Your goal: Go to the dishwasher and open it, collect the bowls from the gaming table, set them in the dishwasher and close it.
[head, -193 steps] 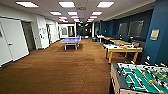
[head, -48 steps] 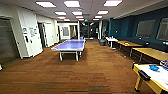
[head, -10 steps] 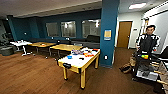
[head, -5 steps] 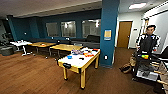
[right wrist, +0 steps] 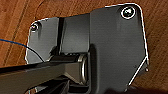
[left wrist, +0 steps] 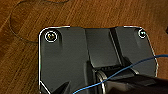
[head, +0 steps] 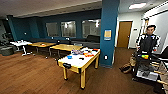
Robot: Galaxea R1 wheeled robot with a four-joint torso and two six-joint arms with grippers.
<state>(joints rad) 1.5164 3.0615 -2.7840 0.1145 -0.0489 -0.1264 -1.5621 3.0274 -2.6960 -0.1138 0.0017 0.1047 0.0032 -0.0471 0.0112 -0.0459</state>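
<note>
The gaming table (head: 75, 61), white-topped with yellow edging and legs, stands in the middle of the head view on the wooden floor. A small blue bowl (head: 69, 57) sits on its near half. Colourful game boxes (head: 83, 52) lie on its far half, and a small dark item (head: 81, 58) lies between them and the bowl. The dishwasher is out of view. Both wrist views look down over the robot's dark plate at wooden floor.
A wide blue pillar (head: 108, 32) rises just behind the table's far right corner. A person (head: 148, 42) stands at the right behind a control rig (head: 144, 68), with a bag (head: 126, 67) on the floor. Wooden tables (head: 65, 47) and a white table (head: 21, 43) line the back.
Over the past seconds the camera turned away from a ping-pong table and onto the gaming table. In the last second the scene has barely shifted.
</note>
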